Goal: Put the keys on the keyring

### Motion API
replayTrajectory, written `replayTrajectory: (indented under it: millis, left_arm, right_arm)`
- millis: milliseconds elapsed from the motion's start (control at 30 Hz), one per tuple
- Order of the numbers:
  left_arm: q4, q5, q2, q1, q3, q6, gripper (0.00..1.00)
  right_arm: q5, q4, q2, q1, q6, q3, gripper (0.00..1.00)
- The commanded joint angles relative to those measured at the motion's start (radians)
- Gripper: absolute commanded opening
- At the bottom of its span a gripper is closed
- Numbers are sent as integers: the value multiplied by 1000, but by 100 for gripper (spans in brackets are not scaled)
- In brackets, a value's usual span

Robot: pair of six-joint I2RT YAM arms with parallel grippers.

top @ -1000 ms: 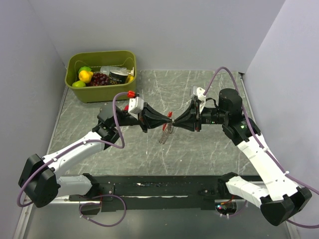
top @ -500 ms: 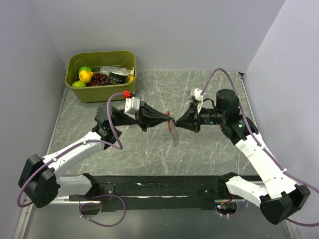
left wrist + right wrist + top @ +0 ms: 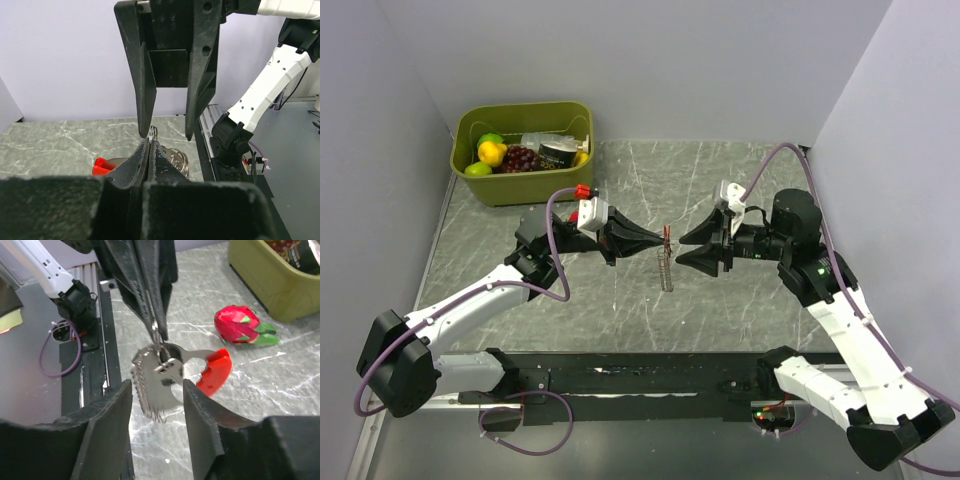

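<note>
My left gripper (image 3: 658, 238) is shut on the keyring (image 3: 666, 235) and holds it above the table. In the left wrist view the silver ring (image 3: 153, 132) sticks out from between my closed fingertips. The keys (image 3: 665, 270) hang straight down from the ring. In the right wrist view they show as flat toothed blades (image 3: 152, 382) beside the curved red fob (image 3: 216, 371). My right gripper (image 3: 692, 248) is open and empty, just right of the keys. The keys sit in line with its gap, and neither finger touches them.
A green bin (image 3: 530, 185) of toy fruit and a can stands at the back left. A red toy dragon fruit with green leaves (image 3: 240, 325) lies on the marble table behind the left gripper. Black rails run along the near edge.
My right gripper has opened, let go and drawn back to the right. The keys, slanted before, now hang straight down from my left gripper, which has barely moved.
</note>
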Motion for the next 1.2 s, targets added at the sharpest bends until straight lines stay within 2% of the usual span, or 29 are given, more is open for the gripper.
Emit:
replayTrajectory:
  millis: [0,267,367,467,500,733,1167]
  left_arm:
    - [33,-1,-34,-2,40,16,1]
    - [36,11,-29,-4,43,8,1]
    - [33,11,-29,-4,43,11,1]
    - [28,11,-28,-4,45,13,1]
    - [30,11,-28,-4,45,13,1]
    - [50,2,-28,-4,42,2,1]
    - [125,-11,-11,-4,36,-52,1]
  right_arm:
    - [-49,68,-7,-7,42,30,54]
    - [-61,135,20,-2,89,13,52]
    - [-64,160,26,-1,106,13,48]
    - [-78,178,43,4,120,16,39]
    - [-81,183,52,10,121,16,30]
    - [-84,129,86,18,83,15,1]
    - [-73,108,98,45,51,1,0]
